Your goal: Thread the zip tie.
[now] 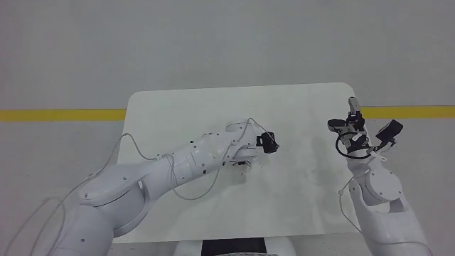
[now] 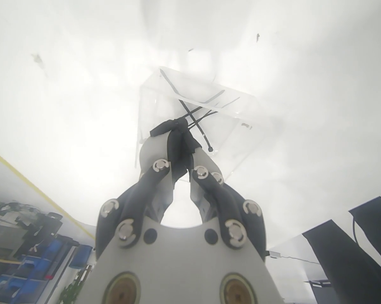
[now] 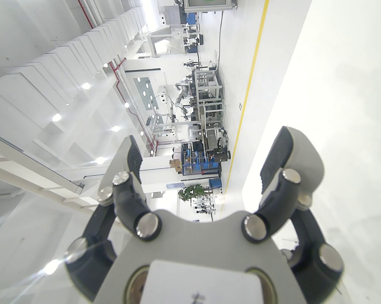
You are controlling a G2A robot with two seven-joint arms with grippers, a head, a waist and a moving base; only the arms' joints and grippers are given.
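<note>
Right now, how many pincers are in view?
2. The left pincer is shut on a zip tie inside the clear box; the right pincer is open, empty, at the right edge of the table.

We find the left gripper (image 2: 178,126) near the middle of the table (image 1: 298,114), its fingertips inside the box (image 2: 241,134) (pinched on the zip ties (image 2: 190,116) that lie crossed in it). The right gripper (image 3: 207,136) sits at the table's right edge, well apart from the box, jaws spread.
</note>
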